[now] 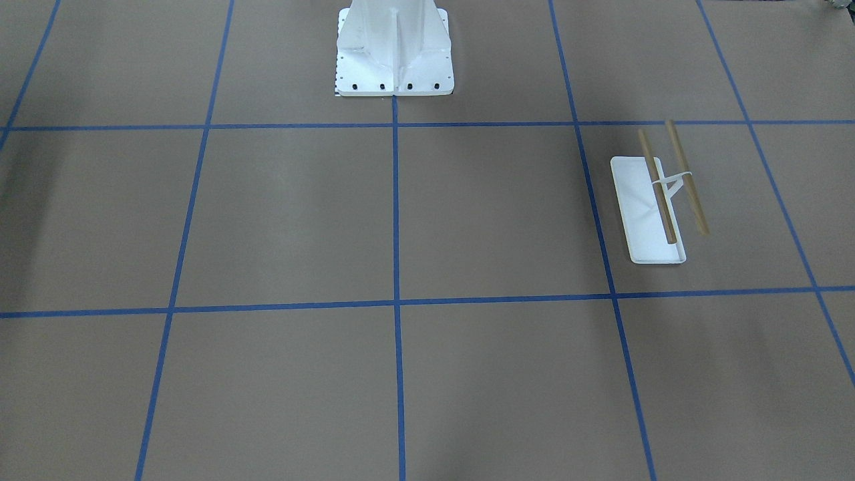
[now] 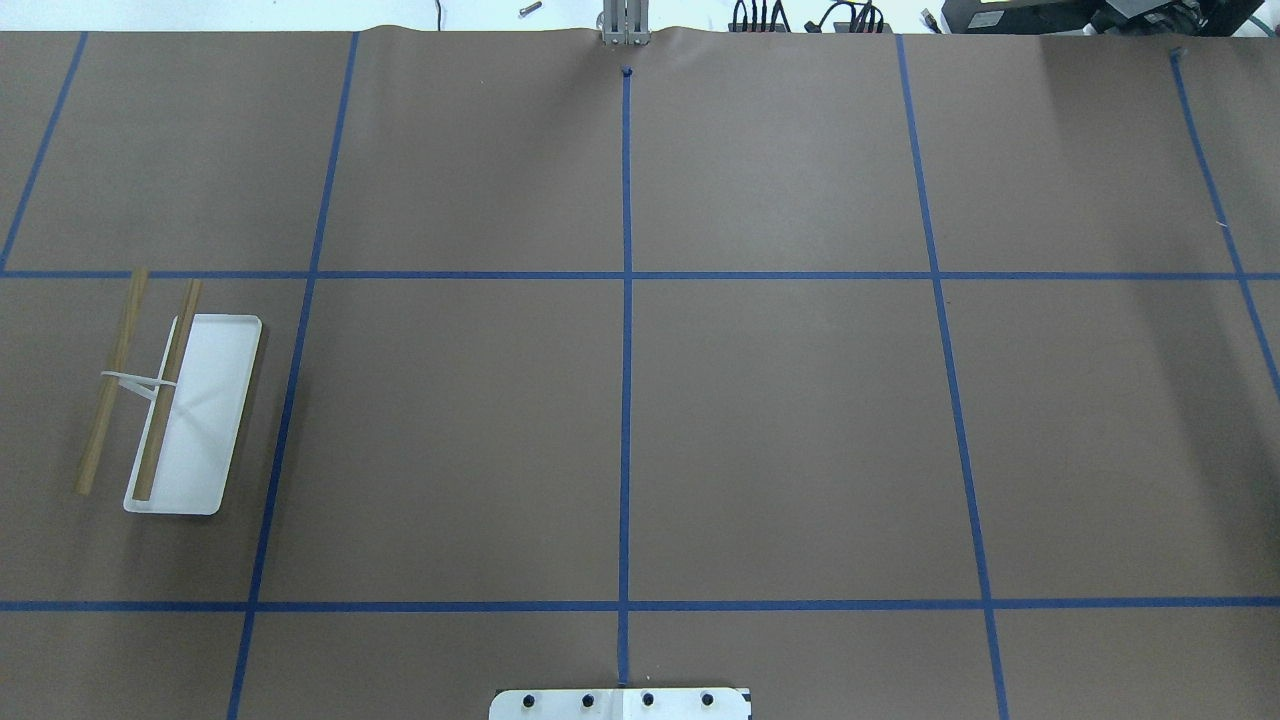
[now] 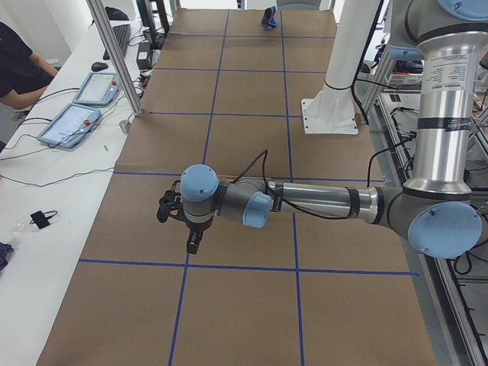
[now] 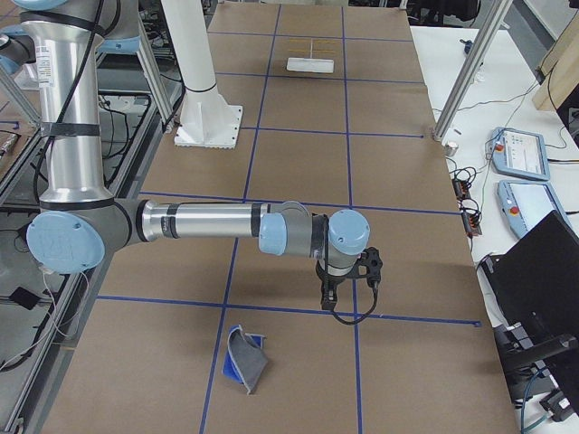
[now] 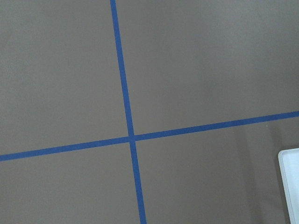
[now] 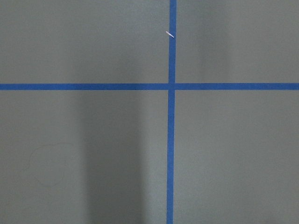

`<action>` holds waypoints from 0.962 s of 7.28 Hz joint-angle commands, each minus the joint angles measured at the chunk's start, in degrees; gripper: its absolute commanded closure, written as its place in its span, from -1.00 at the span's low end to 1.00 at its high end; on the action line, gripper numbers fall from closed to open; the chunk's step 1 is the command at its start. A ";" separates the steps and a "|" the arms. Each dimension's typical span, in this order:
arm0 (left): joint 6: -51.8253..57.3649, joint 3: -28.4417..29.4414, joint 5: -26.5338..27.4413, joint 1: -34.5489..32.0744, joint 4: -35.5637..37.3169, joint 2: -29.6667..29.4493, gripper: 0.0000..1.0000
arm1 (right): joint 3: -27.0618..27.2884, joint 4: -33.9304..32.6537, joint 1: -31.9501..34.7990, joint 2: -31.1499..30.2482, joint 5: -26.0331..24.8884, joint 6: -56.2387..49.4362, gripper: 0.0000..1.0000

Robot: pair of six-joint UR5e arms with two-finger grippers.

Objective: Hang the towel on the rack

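Observation:
The towel lies crumpled on the brown table, blue and grey, beside a blue tape line; it also shows far off in the exterior left view. It is outside the overhead and front views. The rack stands on the robot's left side, its two tan rods over a white base, bare of any cloth; it shows small in the exterior right view. My right gripper hovers beyond and left of the towel, apart from it. My left gripper hovers over the table. I cannot tell whether either is open.
The big white bolted pedestal stands at the robot's edge of the table. A white corner of the rack's base shows in the left wrist view. Metal posts and desks with tablets line the far side.

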 commanded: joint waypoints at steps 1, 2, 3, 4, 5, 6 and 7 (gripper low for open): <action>0.00 -0.17 0.08 0.00 0.00 0.01 -0.99 | 1.08 -0.26 0.10 -0.09 -2.76 0.07 -1.00; 0.00 0.17 0.16 0.00 0.00 0.01 -0.99 | 0.74 -0.09 0.10 -0.18 -2.52 0.07 -1.00; 0.26 0.96 0.08 0.00 -0.34 0.01 -0.99 | 0.65 -0.09 0.10 -0.36 -2.61 -0.01 -1.00; 0.26 1.32 0.34 0.00 -0.26 -0.07 -0.99 | 0.47 0.00 0.10 -0.27 -2.61 0.07 -1.00; 0.09 1.49 0.25 0.00 -0.35 -0.16 -0.99 | 0.47 0.00 0.10 -0.27 -2.61 0.07 -1.00; 0.09 1.50 0.34 0.00 -0.35 -0.08 -0.99 | 0.39 0.00 0.10 -0.36 -2.52 -0.54 -1.00; 0.09 1.23 0.34 0.00 -0.26 -0.08 -0.99 | 0.30 0.00 0.10 -0.27 -2.34 0.15 -1.00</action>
